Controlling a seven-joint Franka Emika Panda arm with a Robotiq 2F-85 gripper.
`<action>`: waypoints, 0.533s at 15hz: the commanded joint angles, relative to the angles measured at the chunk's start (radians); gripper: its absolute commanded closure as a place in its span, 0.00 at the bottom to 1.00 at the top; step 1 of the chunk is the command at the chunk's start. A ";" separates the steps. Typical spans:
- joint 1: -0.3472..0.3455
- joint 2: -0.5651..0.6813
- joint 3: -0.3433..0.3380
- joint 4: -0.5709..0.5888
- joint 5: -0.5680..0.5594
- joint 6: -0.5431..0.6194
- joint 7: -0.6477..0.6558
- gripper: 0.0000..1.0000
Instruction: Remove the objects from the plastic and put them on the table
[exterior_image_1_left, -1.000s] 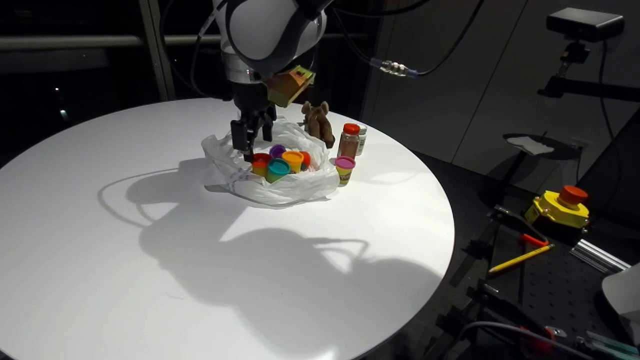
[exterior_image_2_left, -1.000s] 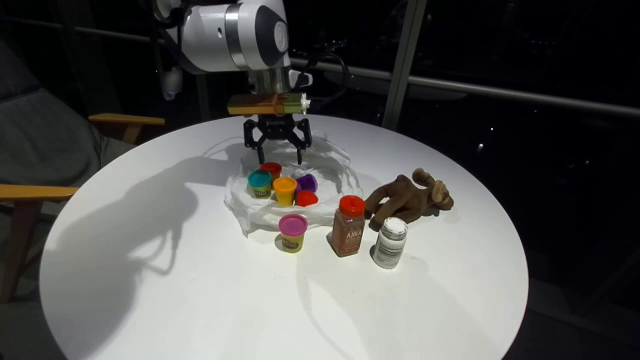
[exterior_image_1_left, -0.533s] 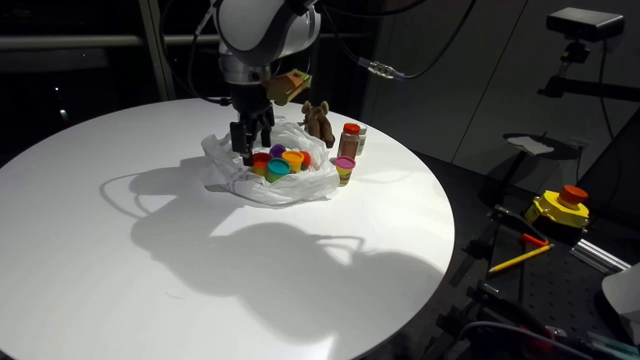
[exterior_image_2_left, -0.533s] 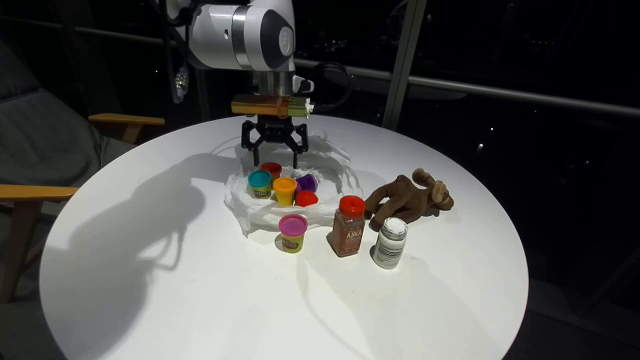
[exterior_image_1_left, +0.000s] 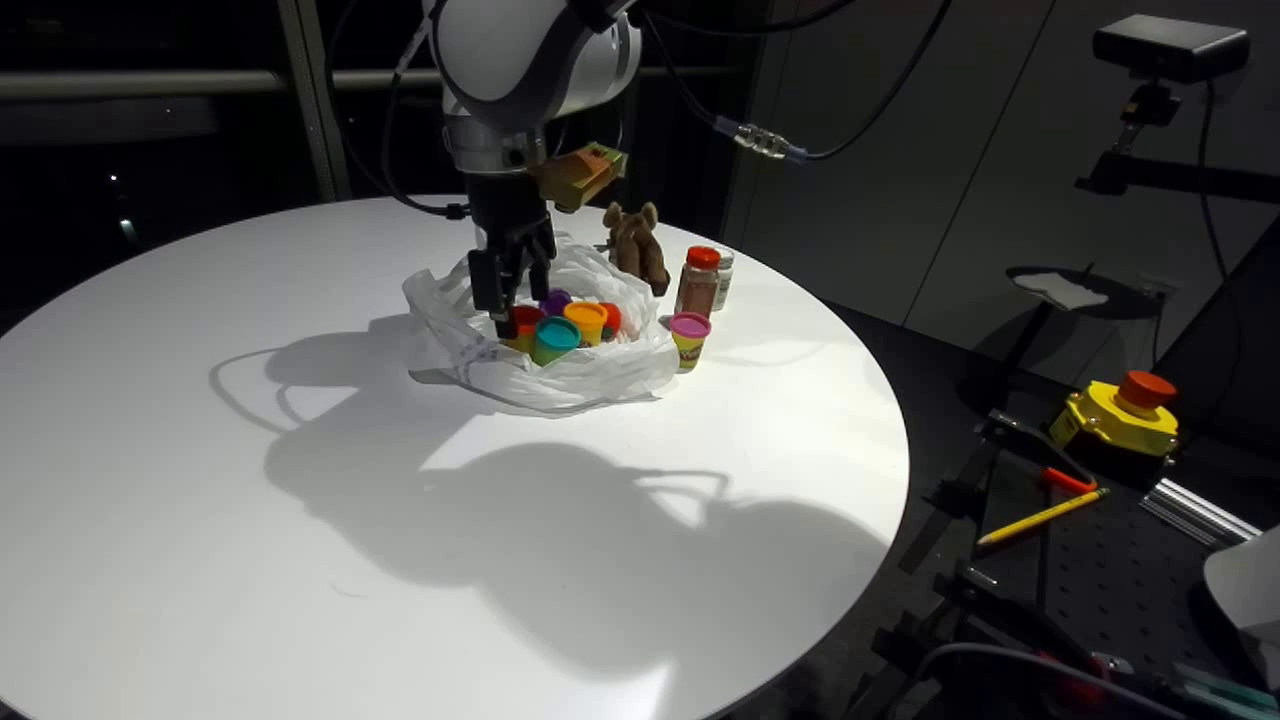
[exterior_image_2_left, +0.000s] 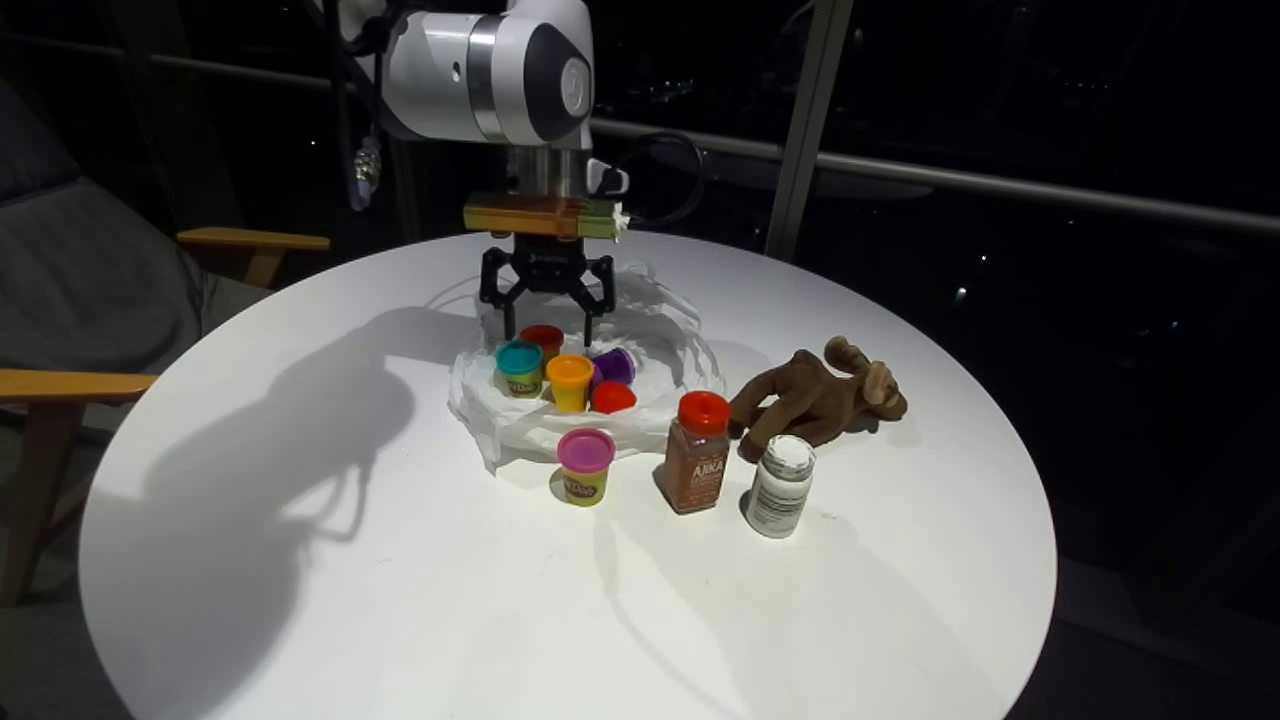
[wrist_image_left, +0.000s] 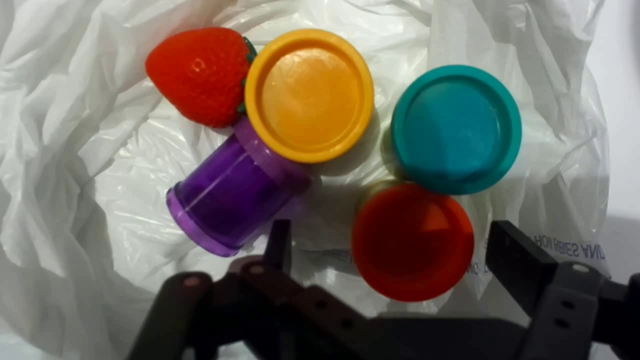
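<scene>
In an exterior view, nearest on the surface stands a white bottle, with a red-capped spice jar and a pink-lidded tub to its left. All three are upright and outside the plastic bag, where the task wants things to end up. A brown plush toy lies to the right, near the bag. The bag is spread wide with slumped walls, presumably to let its contents be taken from above. Inside, nearest, is a toy strawberry; then an orange-lidded tub, a teal-lidded tub to its left, and a purple tub on its side.

Farthest stands the red-lidded tub, probably the next pick. The end effector points down over it, fingers well spread, gripping nothing. They straddle its left and right sides, closer on the left, likely because the teal-lidded tub crowds its near side.
</scene>
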 joint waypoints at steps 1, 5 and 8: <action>-0.012 0.025 0.016 0.038 0.026 -0.019 -0.034 0.18; -0.008 0.025 0.015 0.031 0.023 0.003 -0.026 0.49; 0.001 -0.001 0.007 0.007 0.016 0.020 -0.002 0.73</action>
